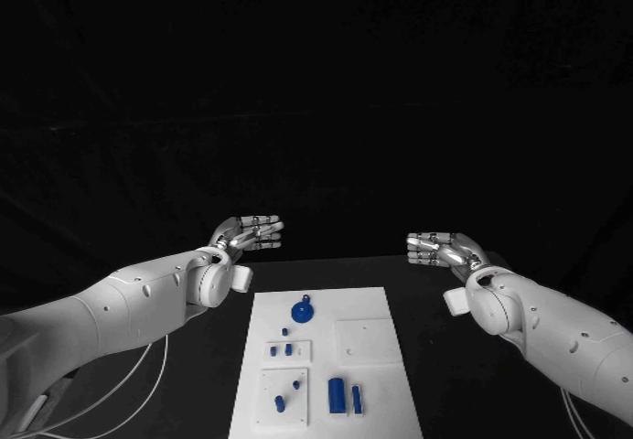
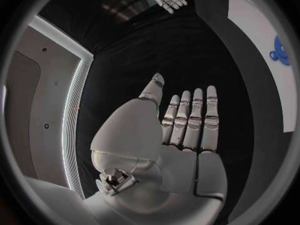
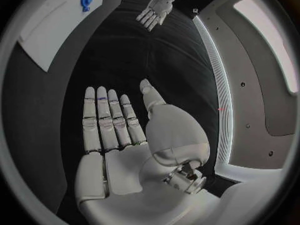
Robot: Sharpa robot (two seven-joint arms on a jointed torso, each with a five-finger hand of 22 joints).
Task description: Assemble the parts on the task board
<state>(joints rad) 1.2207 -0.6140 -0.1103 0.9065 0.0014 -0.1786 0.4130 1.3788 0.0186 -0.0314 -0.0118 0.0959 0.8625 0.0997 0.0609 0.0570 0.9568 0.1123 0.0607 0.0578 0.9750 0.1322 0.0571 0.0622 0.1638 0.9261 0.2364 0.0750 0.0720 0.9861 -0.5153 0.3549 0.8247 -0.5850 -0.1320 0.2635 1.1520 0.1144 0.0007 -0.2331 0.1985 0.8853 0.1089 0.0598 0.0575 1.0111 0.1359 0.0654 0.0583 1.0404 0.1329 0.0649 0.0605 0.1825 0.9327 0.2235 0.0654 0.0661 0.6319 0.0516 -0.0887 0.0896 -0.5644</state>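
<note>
Nearest the camera, two blue cylinders (image 1: 346,395) are seen on the near end of the task board (image 1: 382,302), standing or lying cannot be told. Just left of them a small blue part (image 1: 280,401) is seated in a raised square plate. Farther up, two tiny blue pieces (image 1: 280,349) are set in a smaller square, and a round blue part with a loop (image 1: 302,312) is placed toward the far end — it is also caught at the rim of both wrist views. A plain white square (image 1: 367,339) is seen on the board's right half.

Both hands are held off the board, beyond its far edge and well apart. Left hand (image 1: 250,232) is raised left of centre, right hand (image 1: 439,249) right of centre. In the wrist views each palm is shown flat, fingers (image 2: 190,120) straight and side by side, thumb set apart — released, nothing grasped. Nothing on the board is touched.
</note>
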